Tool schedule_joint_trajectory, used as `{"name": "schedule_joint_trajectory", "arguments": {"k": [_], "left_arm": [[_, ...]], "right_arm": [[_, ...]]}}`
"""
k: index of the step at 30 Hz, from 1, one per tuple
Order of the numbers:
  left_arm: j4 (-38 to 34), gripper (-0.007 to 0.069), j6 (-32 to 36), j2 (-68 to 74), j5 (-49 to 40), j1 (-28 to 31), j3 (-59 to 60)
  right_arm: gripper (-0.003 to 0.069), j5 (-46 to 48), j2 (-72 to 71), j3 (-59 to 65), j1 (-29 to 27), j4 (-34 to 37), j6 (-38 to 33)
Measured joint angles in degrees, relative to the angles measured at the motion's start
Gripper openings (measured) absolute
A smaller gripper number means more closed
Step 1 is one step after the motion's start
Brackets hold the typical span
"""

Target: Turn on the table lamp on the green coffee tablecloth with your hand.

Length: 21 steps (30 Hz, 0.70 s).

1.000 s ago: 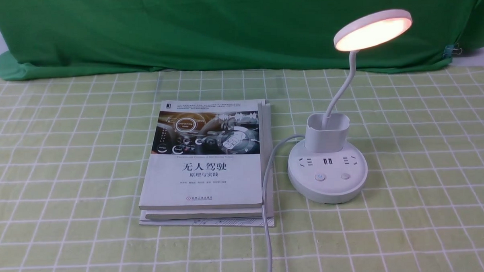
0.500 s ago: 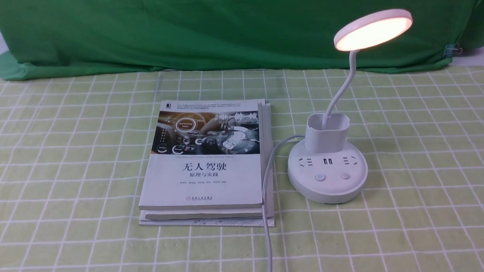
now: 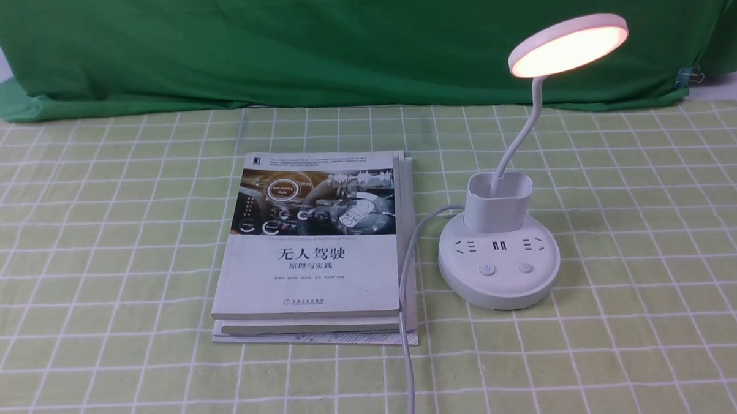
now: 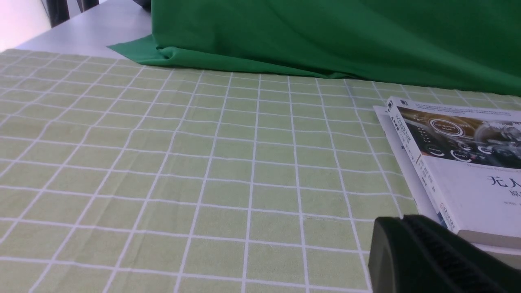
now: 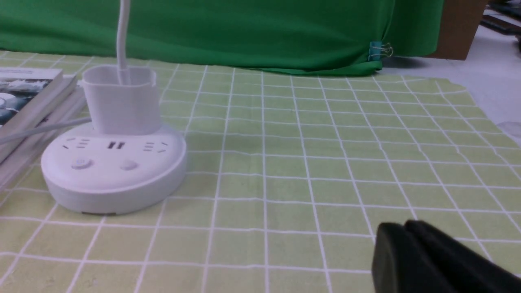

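The white table lamp (image 3: 498,264) stands on the pale green grid tablecloth (image 3: 651,234), right of centre. Its disc head (image 3: 568,44) glows warm orange. Its round base shows sockets and two buttons (image 3: 486,269). Its white cord (image 3: 405,328) runs toward the front edge. In the right wrist view the lamp base (image 5: 114,167) sits well apart from my right gripper (image 5: 405,225), which is slightly open and empty. My left gripper (image 4: 403,219) is shut and empty, low over the cloth beside the books. Neither gripper shows clearly in the front view.
A stack of books (image 3: 318,251) lies left of the lamp, also in the left wrist view (image 4: 460,162). A dark green backdrop (image 3: 338,42) hangs at the back, clipped at the right (image 3: 689,76). A brown box (image 5: 460,28) stands beyond the cloth's right edge.
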<state>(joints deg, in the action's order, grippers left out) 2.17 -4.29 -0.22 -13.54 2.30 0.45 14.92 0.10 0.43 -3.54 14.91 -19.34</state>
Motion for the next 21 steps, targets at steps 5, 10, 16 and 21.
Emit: {"name": "schedule_joint_trajectory", "arguments": {"k": [5,10,16,21], "left_arm": [[0.0,0.0003,0.0,0.0,0.0,0.0,0.0],[0.0,0.0003,0.0,0.0,0.0,0.0,0.0],[0.0,0.0003,0.0,0.0,0.0,0.0,0.0],[0.0,0.0003,0.0,0.0,0.0,0.0,0.0]], "right_arm": [[0.0078,0.0,0.0,0.0,0.0,0.0,0.0],[0.0090,0.0,0.0,0.0,0.0,0.0,0.0],[0.0105,0.0,0.0,0.0,0.0,0.0,0.0],[0.0120,0.0,0.0,0.0,0.0,0.0,0.0]]}}
